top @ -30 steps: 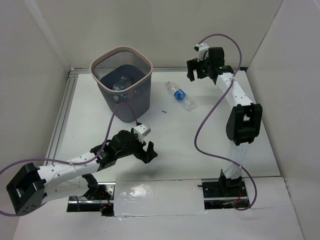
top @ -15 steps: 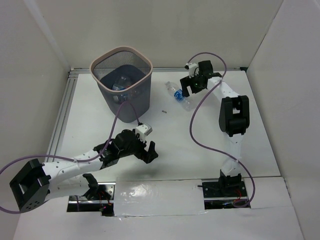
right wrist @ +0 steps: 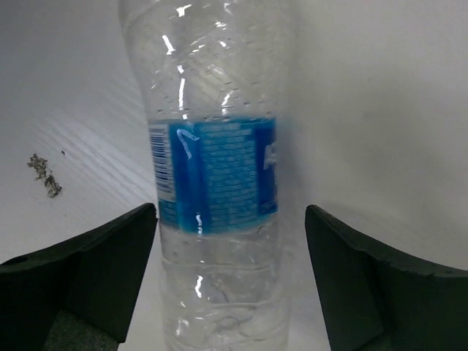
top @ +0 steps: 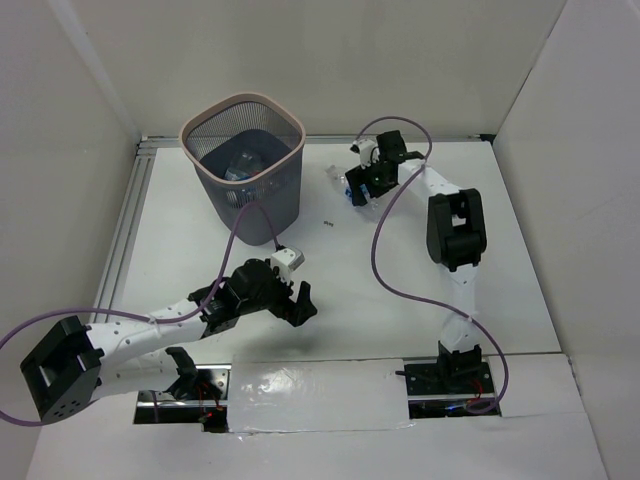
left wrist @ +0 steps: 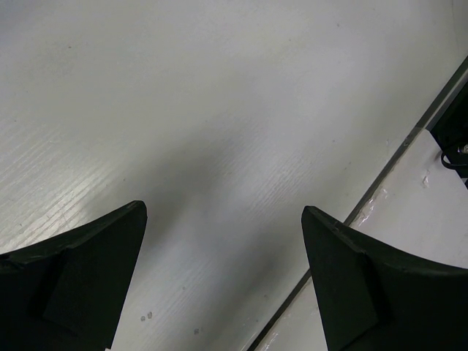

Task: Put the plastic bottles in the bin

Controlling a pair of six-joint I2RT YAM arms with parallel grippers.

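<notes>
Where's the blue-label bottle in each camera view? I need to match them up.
Top external: blue-label bottle lies on the table, right of the bin, partly under the right claw.
Left wrist: not in it; only bare table between the open left claw fingers.
Right wrist: centre of the picture, between the open claw fingers.
Shared landmark: the right claw, which straddles the bottle in both views that show it.

Bright, even, diffuse light throughout; white surfaces close to washing out.

From above, the tabletop (top: pixel 350 290) carries only soft, short shadows under the arms and beside the bin (top: pixel 265 195). Under the left pincer (left wrist: pixel 223 219) lies a blurred grey shadow, and its fingers (left wrist: pixel 73 285) are black and featureless. Small white glints speckle the clear bottle (right wrist: pixel 216 175), whose label print is soft.
</notes>
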